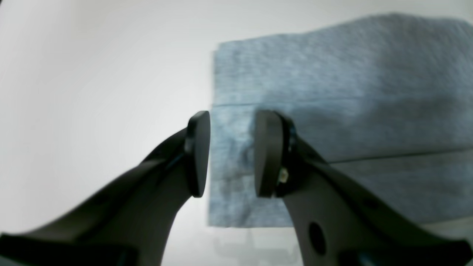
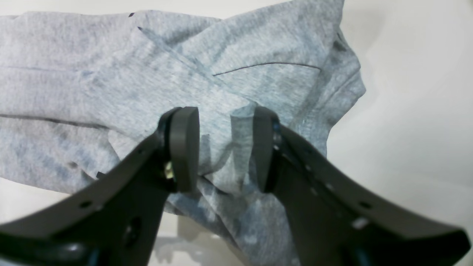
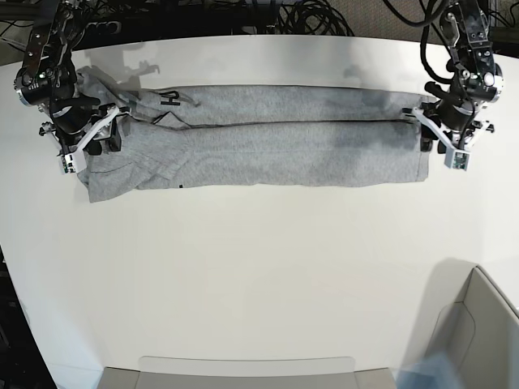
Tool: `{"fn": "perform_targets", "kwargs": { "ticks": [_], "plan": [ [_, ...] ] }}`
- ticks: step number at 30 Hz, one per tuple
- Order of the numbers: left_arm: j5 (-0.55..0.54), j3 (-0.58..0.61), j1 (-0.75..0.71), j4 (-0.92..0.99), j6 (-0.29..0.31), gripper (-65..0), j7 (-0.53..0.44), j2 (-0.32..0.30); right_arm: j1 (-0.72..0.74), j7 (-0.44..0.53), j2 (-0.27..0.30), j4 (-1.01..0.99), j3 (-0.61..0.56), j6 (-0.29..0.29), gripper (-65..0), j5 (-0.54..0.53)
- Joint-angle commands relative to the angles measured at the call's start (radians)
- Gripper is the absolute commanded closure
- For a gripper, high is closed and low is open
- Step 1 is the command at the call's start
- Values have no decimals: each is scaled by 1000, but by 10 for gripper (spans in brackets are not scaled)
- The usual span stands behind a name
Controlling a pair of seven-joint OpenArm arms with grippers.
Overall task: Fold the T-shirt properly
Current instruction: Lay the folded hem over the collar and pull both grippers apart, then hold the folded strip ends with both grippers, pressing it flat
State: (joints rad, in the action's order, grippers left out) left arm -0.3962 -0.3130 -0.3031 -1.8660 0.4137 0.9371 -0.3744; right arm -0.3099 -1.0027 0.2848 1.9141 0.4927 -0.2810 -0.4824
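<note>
The grey T-shirt (image 3: 268,154) lies folded lengthwise into a long strip across the far part of the white table (image 3: 259,267). A bit of black lettering (image 3: 169,97) peeks out near its left end. My left gripper (image 3: 422,131) sits at the strip's right end. In the left wrist view this gripper (image 1: 232,155) is open, its jaws astride the straight edge of the T-shirt (image 1: 332,92). My right gripper (image 3: 108,134) is at the rumpled left end. Up close it (image 2: 225,147) is open over the T-shirt (image 2: 92,85), with a raised crease of cloth between the fingers.
A grey bin (image 3: 478,332) stands at the near right corner. The flat edge of a grey tray (image 3: 243,373) runs along the front. Black cables (image 3: 308,16) hang behind the table's far edge.
</note>
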Motion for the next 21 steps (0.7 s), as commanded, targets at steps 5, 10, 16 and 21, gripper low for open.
{"fn": "perform_targets", "kwargs": {
  "ticks": [5,10,16,21],
  "plan": [
    [-93,-1,52,179,0,-213,-25,-58,10,18,14,11,2,-5,-243,-11],
    [-162,-4,80,253,0,-212,-59,-105,16,18,40,-46,2,-5,-243,-11],
    [-165,-2,88,311,0,-212,-60,-107,16,18,46,-63,2,-5,-243,-11],
    [-191,50,89,389,3,-212,-66,-123,16,18,47,-64,2,-5,-243,-11]
  ]
}}
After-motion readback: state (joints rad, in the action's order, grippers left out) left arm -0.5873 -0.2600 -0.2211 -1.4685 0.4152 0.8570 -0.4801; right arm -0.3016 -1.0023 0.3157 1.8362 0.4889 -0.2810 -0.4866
